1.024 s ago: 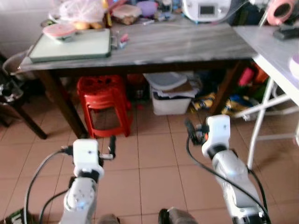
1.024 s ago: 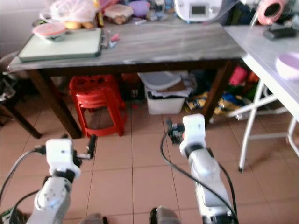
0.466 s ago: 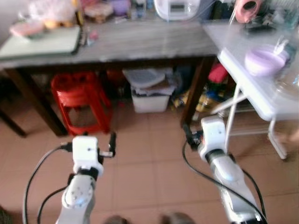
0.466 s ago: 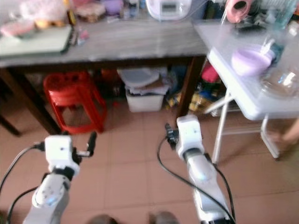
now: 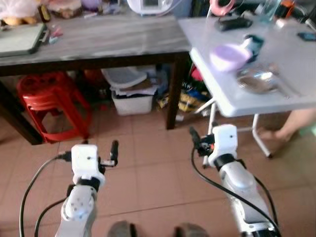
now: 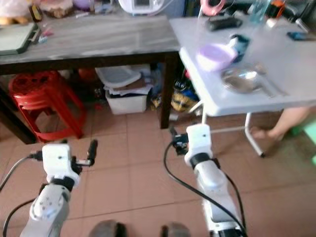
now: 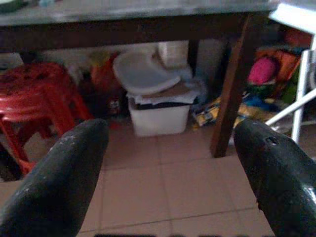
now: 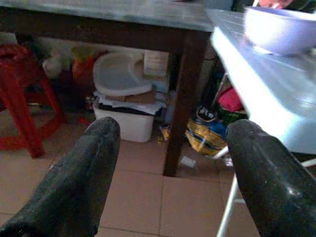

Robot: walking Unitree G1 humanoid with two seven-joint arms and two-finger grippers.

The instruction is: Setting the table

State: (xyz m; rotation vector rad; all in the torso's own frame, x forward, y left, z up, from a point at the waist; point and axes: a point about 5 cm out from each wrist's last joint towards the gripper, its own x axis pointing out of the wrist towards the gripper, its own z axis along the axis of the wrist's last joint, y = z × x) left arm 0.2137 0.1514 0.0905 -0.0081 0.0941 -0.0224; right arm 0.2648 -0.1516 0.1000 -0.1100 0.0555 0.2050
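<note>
Left wrist view shows the left hand (image 7: pixel 170 163) with its two black fingers (image 7: pixel 59 182) spread wide, holding nothing, above the brown tiled floor (image 7: pixel 148 182). The right hand (image 8: pixel 168 173) is spread just as wide and empty, its fingers (image 8: pixel 74 182) framing the dark leg of the long grey wooden bench (image 5: pixel 98 37). Both hands hang high over the floor, at about bench-top height, touching nothing, well short of either bench. Ahead to the right stands the white folding bench (image 5: pixel 232 98), carrying a lilac plastic bowl (image 5: pixel 228 56) and, just beside it, a shiny metal plate (image 5: pixel 259 81). Under the grey bench sit a red plastic stool (image 5: pixel 49 103) and a white plastic storage box (image 5: pixel 131 101). A person's bare leg (image 5: pixel 291 123) shows beside the folding bench
</note>
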